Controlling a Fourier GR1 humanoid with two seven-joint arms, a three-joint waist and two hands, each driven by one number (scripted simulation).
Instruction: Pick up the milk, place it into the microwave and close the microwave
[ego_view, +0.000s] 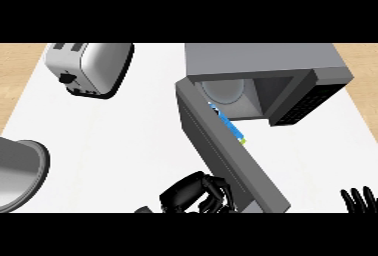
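The grey microwave (269, 65) stands at the back right with its door (229, 150) swung out towards me. Only a blue, white and green sliver of the milk carton (230, 126) shows, just behind the door's top edge at the mouth of the cavity. The door hides the rest, so I cannot tell whether the carton stands inside. My left hand (193, 194) is at the lower middle, fingers curled, against the door's outer face near its free end, and holds nothing. My right hand (359, 200) rests at the lower right edge, fingers straight and up.
A silver toaster (88, 67) lies at the back left of the white counter (118, 140). A round metal pot (18, 175) sits at the left edge. The counter's wooden border shows at both top corners.
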